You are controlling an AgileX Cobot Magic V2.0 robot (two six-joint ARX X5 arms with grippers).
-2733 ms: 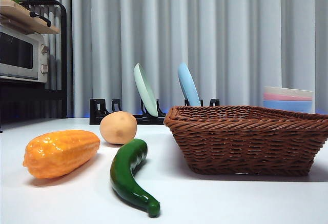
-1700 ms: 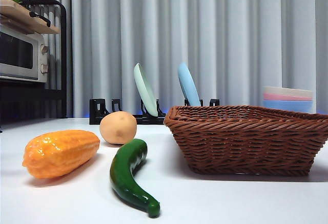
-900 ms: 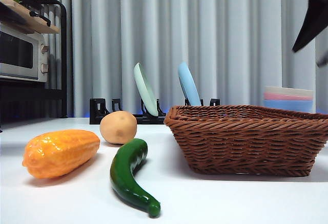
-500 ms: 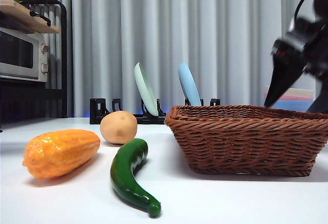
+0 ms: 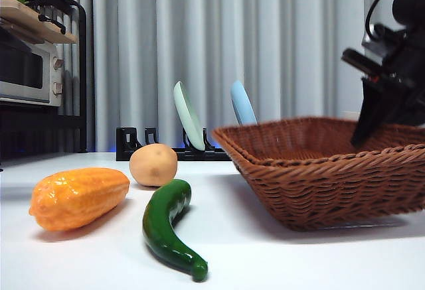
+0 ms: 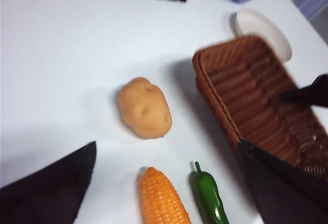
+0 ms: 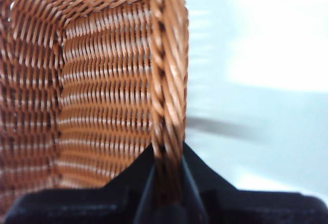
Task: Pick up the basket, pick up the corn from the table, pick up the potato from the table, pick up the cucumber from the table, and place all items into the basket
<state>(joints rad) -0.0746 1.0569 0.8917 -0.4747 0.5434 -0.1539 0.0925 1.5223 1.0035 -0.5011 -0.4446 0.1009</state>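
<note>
Front low, table-level; left wrist high overhead; right wrist close; all share basket (image 5: 332, 177).

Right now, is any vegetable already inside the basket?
No; in the left wrist view the potato, corn and cucumber all lie on the table outside the basket.

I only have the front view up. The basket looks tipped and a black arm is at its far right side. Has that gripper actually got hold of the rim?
Observer: Yes. In the right wrist view the right gripper is shut on the basket, one jaw on each side of the braided rim.
Operator: Where's the other arm?
Observer: The left gripper hangs open above the potato, the corn and the cucumber.
Operator: Anything behind the basket I can't see?
Observer: A white plate lies flat on the table beyond it.
</note>
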